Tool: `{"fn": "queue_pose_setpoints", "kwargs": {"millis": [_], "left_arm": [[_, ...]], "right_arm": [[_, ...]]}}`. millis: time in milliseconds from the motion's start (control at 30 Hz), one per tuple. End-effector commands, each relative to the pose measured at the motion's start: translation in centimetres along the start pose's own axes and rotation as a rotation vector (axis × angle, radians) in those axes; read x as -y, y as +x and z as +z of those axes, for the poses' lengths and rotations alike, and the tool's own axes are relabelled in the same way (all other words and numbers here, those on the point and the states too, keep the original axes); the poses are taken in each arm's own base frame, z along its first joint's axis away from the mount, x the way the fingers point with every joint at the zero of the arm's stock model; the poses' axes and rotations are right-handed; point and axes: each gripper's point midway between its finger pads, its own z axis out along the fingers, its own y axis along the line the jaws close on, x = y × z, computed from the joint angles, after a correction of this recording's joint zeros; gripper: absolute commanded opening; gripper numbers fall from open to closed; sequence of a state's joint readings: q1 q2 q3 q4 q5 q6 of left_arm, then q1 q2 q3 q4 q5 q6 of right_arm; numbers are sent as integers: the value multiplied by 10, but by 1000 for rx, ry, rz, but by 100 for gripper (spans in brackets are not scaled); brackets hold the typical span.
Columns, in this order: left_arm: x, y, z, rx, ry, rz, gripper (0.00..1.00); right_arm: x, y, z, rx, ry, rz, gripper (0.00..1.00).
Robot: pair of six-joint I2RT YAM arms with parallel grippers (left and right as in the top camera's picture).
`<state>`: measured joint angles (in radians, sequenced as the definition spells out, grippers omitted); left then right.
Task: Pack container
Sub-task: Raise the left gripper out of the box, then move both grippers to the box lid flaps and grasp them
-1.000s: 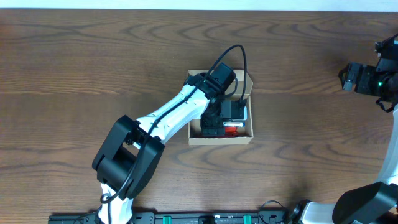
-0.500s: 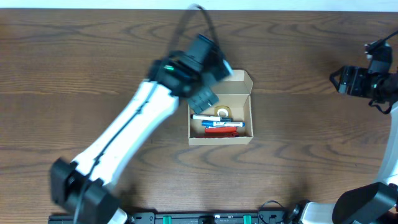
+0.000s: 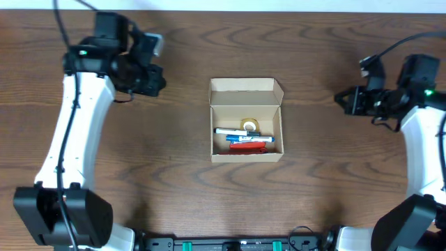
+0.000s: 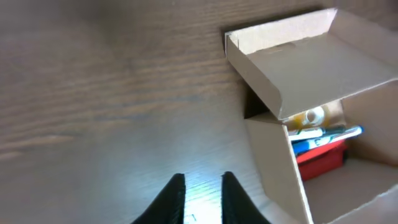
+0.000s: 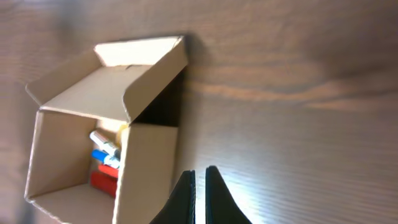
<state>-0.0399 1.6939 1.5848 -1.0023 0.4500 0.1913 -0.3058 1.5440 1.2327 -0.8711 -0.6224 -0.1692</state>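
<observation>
The container sits at the middle of the surface, and its lid flap stands open on the side toward the far edge. Inside, toward the near wall, I can see a tape roll, blue markers and a red item.

The left end effector hangs up near the far-left corner, well apart from the box. Its fingers are slightly spread and hold nothing. The right end effector hovers toward the right edge with its fingers almost pressed together, also empty.

Here's the worry. If the lid comes next, this is a light cardboard box on smooth wood. A push on the flap from one side only will probably skid the whole box toward the near edge instead of folding the hinge. The other arm would need to brace a wall.

The second risk is the small side tabs on the flap. If they splay outward as the lid drops, they could ride over the walls rather than tuck in, leaving the lid sprung. The tape roll looks like the tallest thing inside, and if it sits proud of the rim it could hold the lid up.

Beyond that, there's little around. Nothing lies between either arm and the box, and the only real obstacle is the raised flap itself, which shields the interior from the far side.
</observation>
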Motion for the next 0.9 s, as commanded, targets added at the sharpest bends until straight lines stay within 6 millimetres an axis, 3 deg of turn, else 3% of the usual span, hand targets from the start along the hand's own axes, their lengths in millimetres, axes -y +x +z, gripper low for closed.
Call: {"fn": "queue_pose_setpoints", "kwargs": {"millis": [0, 200, 300, 467, 667, 867], "left_arm": [[6, 8, 15, -14, 191, -104, 6], [-5, 18, 45, -63, 268, -207, 6], [1, 18, 61, -83, 350, -209, 6], [10, 16, 85, -96, 520, -249, 6], [3, 30, 117, -169, 565, -316, 6], [5, 31, 132, -169, 650, -344, 6]], "right_arm": [[-17, 16, 20, -42, -114, 86, 1], [-29, 32, 52, -130, -234, 173, 1], [-33, 35, 69, -160, -290, 207, 1], [-34, 38, 93, -193, -369, 252, 1], [-28, 44, 116, -221, -430, 303, 1], [-27, 52, 140, -254, -441, 327, 1]]}}
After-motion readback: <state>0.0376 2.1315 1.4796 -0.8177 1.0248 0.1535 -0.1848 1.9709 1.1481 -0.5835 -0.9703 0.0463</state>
